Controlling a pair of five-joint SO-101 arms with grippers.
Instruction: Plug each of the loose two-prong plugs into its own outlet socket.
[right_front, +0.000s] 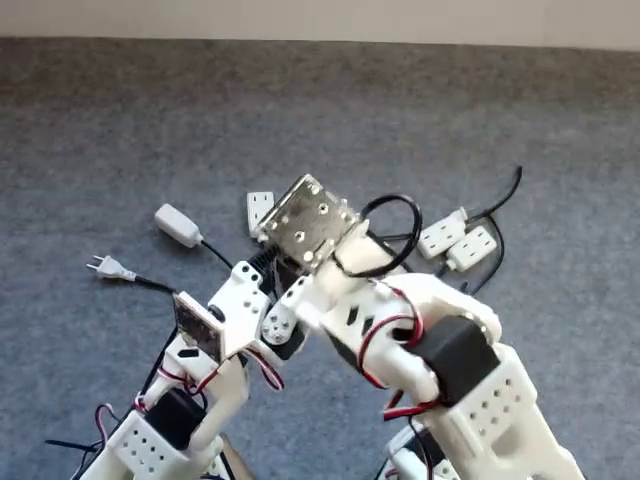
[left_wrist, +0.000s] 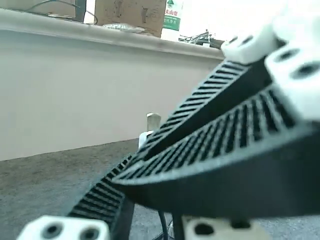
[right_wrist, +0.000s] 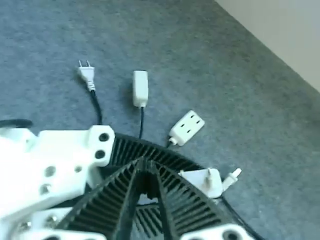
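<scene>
High view: two white arms reach from the near edge and meet over the middle of a grey carpet (right_front: 450, 120). A loose plug (right_front: 105, 266) lies flat at the left, prongs pointing left, its black cord running toward the arms. Just beyond it to the right lies a white block (right_front: 178, 225) on its own cord. One socket (right_front: 260, 210) lies just left of where the arms meet. A pair of sockets (right_front: 443, 236) lies side by side at the right, well apart from the loose plug. Right wrist view: the right claw (right_wrist: 145, 167) is closed, its black ribbed tips together, and a second plug (right_wrist: 207, 181) sits just beside it, prongs up. Left wrist view: that plug's prong stands beyond the left claw (left_wrist: 137, 160); this claw is nearly closed.
</scene>
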